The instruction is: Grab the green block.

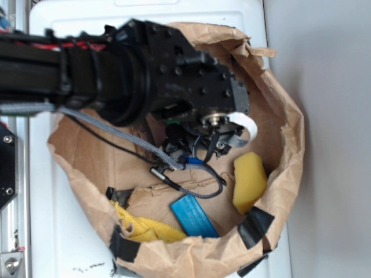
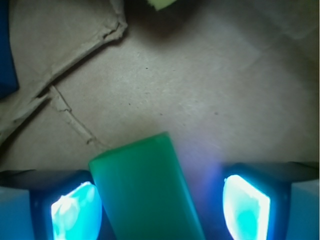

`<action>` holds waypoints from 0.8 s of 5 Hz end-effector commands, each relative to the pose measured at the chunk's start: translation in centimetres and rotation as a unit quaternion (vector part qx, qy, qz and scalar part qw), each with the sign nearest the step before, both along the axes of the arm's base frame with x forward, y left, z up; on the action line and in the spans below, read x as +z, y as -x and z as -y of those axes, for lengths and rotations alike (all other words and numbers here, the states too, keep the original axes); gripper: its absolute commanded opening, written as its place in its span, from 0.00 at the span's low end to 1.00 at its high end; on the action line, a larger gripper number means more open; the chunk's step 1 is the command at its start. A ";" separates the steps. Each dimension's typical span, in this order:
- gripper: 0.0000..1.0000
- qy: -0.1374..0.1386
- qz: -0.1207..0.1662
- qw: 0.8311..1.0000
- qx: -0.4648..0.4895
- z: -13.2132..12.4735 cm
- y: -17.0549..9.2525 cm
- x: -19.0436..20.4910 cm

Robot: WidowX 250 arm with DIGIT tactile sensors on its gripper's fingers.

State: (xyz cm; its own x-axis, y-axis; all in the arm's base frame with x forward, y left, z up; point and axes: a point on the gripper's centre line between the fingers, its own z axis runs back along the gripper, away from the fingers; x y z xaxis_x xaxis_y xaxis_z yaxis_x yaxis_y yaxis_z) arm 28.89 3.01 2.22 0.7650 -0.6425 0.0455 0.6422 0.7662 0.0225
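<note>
The jaws stand spread wide, one pad to each side of the green block (image 2: 145,192), and grip nothing: the left pad (image 2: 75,210) lies close beside the slab's edge, while a clear gap separates the slab from the right pad (image 2: 246,209). The block lies flat on the brown paper bag (image 2: 200,90) floor, slanted relative to the gripper (image 2: 160,210) and off-centre toward the left. That invites trouble: closing now, the left pad likely meets the slab first and may push or twist it rather than pinch it. The slab is thin and smooth, so pads set too high could slip over its top. In the exterior view the arm (image 1: 145,69) hides it.
</note>
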 end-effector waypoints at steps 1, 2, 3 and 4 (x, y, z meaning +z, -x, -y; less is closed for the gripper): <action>0.00 0.011 0.046 0.999 0.003 0.3 -0.4 0.0; 0.00 0.023 0.044 0.999 0.013 0.1 -0.9 0.6; 0.00 0.032 0.036 0.999 0.014 0.0 -0.7 1.6; 0.00 0.061 0.024 0.998 0.021 0.2 0.1 4.6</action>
State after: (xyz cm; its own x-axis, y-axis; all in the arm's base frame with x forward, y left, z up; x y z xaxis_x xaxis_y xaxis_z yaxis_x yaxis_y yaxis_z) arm 27.68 2.31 4.81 0.7964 -0.5965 0.0996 0.6046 0.7892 -0.1082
